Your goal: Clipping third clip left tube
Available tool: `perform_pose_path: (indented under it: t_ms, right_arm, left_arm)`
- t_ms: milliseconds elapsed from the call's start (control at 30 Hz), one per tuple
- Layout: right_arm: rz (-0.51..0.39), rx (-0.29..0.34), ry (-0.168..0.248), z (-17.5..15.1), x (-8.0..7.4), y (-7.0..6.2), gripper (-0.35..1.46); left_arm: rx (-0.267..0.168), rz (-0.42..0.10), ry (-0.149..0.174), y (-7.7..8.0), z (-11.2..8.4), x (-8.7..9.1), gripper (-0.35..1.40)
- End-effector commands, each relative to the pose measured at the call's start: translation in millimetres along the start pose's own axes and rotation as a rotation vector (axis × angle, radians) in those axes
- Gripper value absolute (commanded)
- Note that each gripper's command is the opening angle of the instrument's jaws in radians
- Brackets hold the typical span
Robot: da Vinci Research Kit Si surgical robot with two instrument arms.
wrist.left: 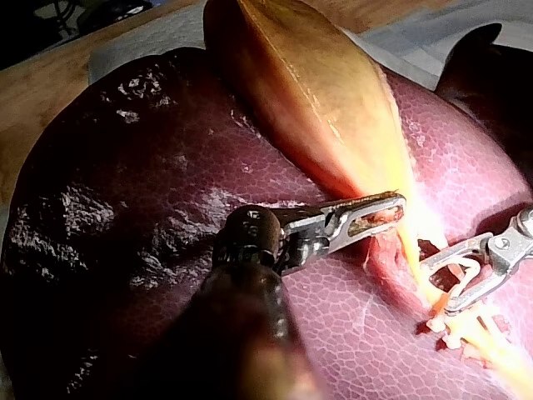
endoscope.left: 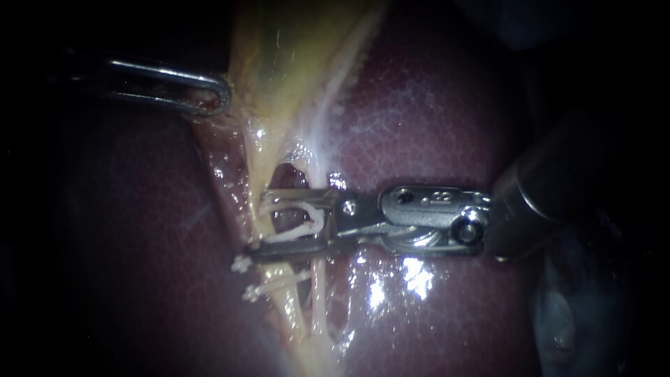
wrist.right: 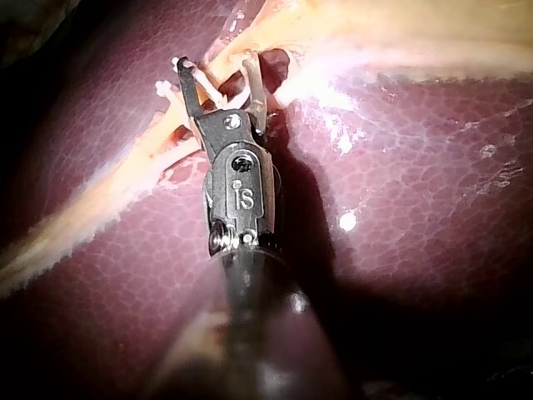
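Observation:
My right instrument point(endoscope.left: 257, 223) comes in from the right, its jaws wide apart with an open white clip point(endoscope.left: 307, 213) held between them. Both jaws straddle the pale left tube point(endoscope.left: 264, 222). Just below, two white clips point(endoscope.left: 241, 264) point(endoscope.left: 251, 293) sit closed on that tube. At the upper left my left instrument point(endoscope.left: 216, 98) is shut on the yellow gallbladder point(endoscope.left: 293, 56) at its narrow end, holding it up. The left wrist view shows this grip point(wrist.left: 387, 208), and the right wrist view shows the jaws point(wrist.right: 215, 65) around the tubes.
Dark red liver point(endoscope.left: 419, 105) lies all around, wet and glinting. A second pale tube point(endoscope.left: 317, 279) runs down beside the left one, and a small opening in the tissue point(endoscope.left: 289, 174) shows above the jaws. Wood and cloth point(wrist.left: 50, 92) lie beyond the liver.

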Motion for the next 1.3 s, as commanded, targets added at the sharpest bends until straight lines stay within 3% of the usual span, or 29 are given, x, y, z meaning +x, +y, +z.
perform_pose_path:
  t_ms: [33, 300, 533, 667, 1000, 1300]
  right_arm:
    - [0.000, 0.000, 0.000, 0.0, 0.0, 0.0, 0.48]
    - [0.021, 0.012, 0.003, -1.6, 0.9, -1.1, 0.48]
    - [0.037, 0.028, 0.016, -4.8, 2.7, -2.7, 0.48]
    - [0.046, 0.029, 0.026, -6.1, 3.1, -2.9, 0.48]
    - [0.075, 0.032, 0.033, -6.7, 1.4, -1.5, 0.48]
    - [0.156, 0.054, 0.025, -5.7, -1.3, 0.7, 0.48]
  left_arm:
    - [0.001, 0.000, 0.000, 0.0, 0.0, 0.0, -0.35]
    - [0.003, 0.001, 0.001, 0.3, -0.2, 0.1, -0.35]
    - [0.004, 0.001, 0.001, 0.5, -0.5, 0.2, -0.35]
    - [0.004, 0.001, 0.001, 0.6, -0.5, 0.2, -0.35]
    - [0.005, 0.001, 0.001, 0.6, -0.6, 0.2, -0.35]
    - [0.005, 0.001, 0.002, 0.7, -0.6, 0.2, -0.35]
